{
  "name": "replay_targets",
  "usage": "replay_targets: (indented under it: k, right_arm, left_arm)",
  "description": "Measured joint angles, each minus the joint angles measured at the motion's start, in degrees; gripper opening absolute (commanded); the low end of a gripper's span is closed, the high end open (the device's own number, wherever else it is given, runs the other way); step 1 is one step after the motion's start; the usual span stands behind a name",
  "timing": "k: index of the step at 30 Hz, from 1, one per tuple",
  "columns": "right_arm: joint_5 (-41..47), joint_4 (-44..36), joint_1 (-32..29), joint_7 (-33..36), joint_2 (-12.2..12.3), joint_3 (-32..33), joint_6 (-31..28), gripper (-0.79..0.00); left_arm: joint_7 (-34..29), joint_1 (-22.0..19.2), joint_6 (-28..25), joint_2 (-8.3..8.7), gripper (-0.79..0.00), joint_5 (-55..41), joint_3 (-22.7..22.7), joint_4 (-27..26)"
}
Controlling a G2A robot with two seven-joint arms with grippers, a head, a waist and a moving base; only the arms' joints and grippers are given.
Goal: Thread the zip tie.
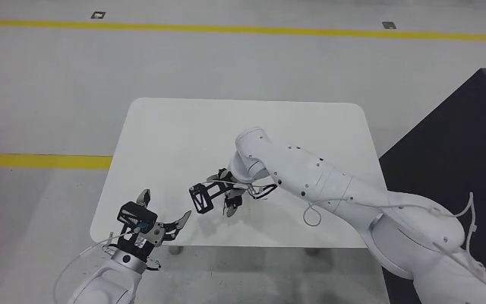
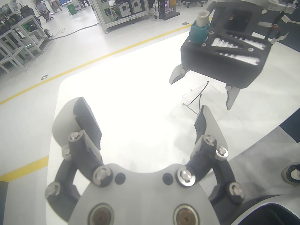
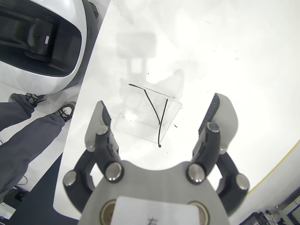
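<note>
Two thin black zip ties (image 3: 150, 101) lean crossed inside a small clear box (image 3: 138, 127) near the front middle of the white table (image 1: 304, 129). My right gripper (image 3: 159, 100) hangs open directly above the box, one finger on each side, touching nothing. From the left wrist view the same right gripper (image 2: 202, 92) hovers just over the box (image 2: 187, 98) and a zip tie (image 2: 199, 93). My left gripper (image 2: 146, 118) is open and empty at the table's front left corner, well short of the box. From above, the left gripper (image 1: 165, 207) and right gripper (image 1: 228, 204) stand apart.
The right arm (image 1: 319, 178) stretches across the table from the right side. The table's front edge (image 1: 228, 245) runs close under both grippers. Bare tabletop lies behind and to the left of the box.
</note>
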Motion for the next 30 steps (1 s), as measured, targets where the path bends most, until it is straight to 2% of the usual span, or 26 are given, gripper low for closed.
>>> replay_targets:
  k: [8,15,16,19,20,24,30]
  right_arm:
    - [1.5,-4.9,0.9,1.1,3.3,-0.9,0.0,0.0]
    - [3.3,-6.7,-0.3,1.0,7.3,-0.9,0.0,0.0]
    - [3.4,-7.0,-0.4,1.0,7.7,-0.9,0.0,-0.123]
    - [4.5,-7.5,-0.5,1.0,8.9,-0.9,0.0,-0.256]
    - [4.5,-7.3,-0.7,1.0,9.2,-0.9,0.0,-0.36]
    - [4.1,-5.4,-1.5,1.0,9.3,-0.9,0.0,-0.465]
    - [3.6,-2.2,-1.3,1.0,8.1,-0.9,0.0,-0.505]
  left_arm:
    - [0.0,0.0,0.0,0.0,0.0,0.0,0.0,0.0]
    - [0.0,0.0,0.0,0.0,0.0,0.0,0.0,0.0]
    - [0.0,0.0,0.0,0.0,0.0,0.0,0.0,0.0]
    - [0.0,0.0,0.0,0.0,0.0,0.0,0.0,0.0]
    - [0.0,0.0,0.0,0.0,0.0,0.0,0.0,0.0]
    - [0.0,0.0,0.0,0.0,0.0,0.0,0.0,0.0]
    - [0.0,0.0,0.0,0.0,0.0,0.0,0.0,0.0]
